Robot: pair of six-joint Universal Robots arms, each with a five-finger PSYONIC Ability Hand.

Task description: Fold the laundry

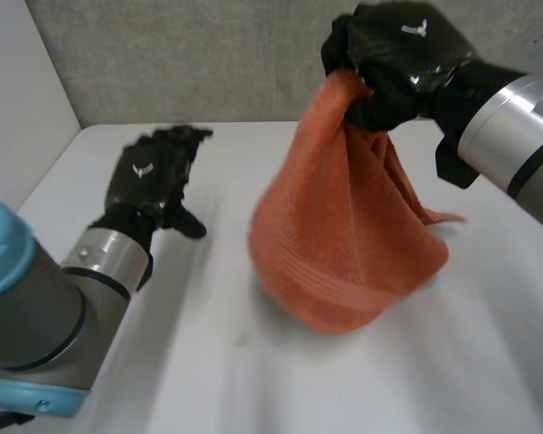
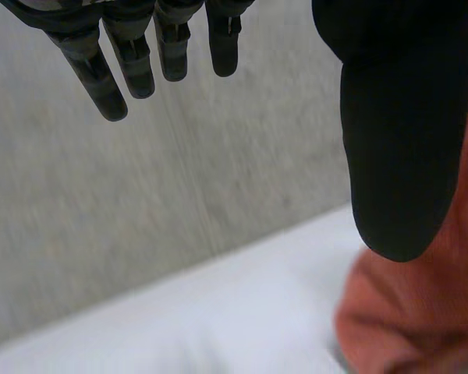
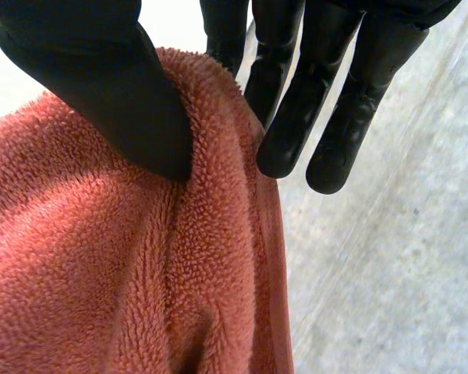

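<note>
The right hand (image 1: 394,59) is pinching a bunch of the orange towel (image 1: 344,244) between thumb and fingers. The towel is hanging from it, its lower end seemingly clear of the white table (image 1: 253,371). The left hand (image 1: 154,181) is hovering beside it, fingers straight, holding nothing. The thick terry is looking soft, limp and light, so a corner or hemmed edge is probably offering the cleaner hold.
</note>
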